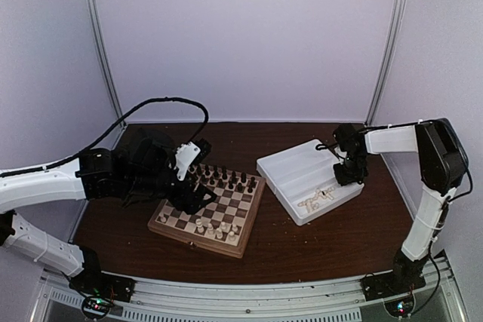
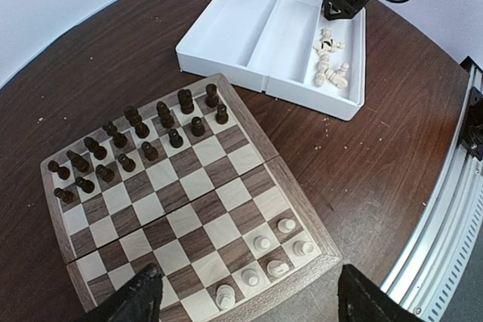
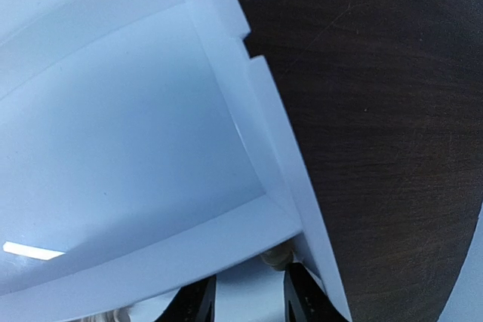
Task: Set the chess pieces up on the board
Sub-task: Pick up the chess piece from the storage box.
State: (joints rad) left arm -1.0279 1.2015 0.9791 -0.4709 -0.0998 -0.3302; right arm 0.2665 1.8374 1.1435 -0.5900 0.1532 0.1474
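The board (image 1: 235, 203) lies left of centre, with dark figures (image 1: 226, 177) along its far rows. Several cream chess pieces (image 2: 262, 243) stand in its near right corner. My left gripper (image 2: 253, 303) hovers over the board's (image 2: 196, 185) near edge, open with nothing between its fingers (image 2: 143, 295). More cream chess pieces (image 2: 330, 73) lie loose in the white tray (image 2: 234, 20). My right gripper (image 3: 245, 288) is low inside the tray's right compartment, jaws apart over bare tray floor. One cream piece (image 3: 278, 258) sits in the tray corner just ahead of the right fingertip (image 3: 302, 295).
The white tray (image 1: 290, 167) with long compartments sits right of the board on the dark wooden table (image 1: 332, 243). A divider wall (image 3: 151, 262) crosses in front of my right gripper. A metal rail (image 2: 445, 209) runs along the table's near edge.
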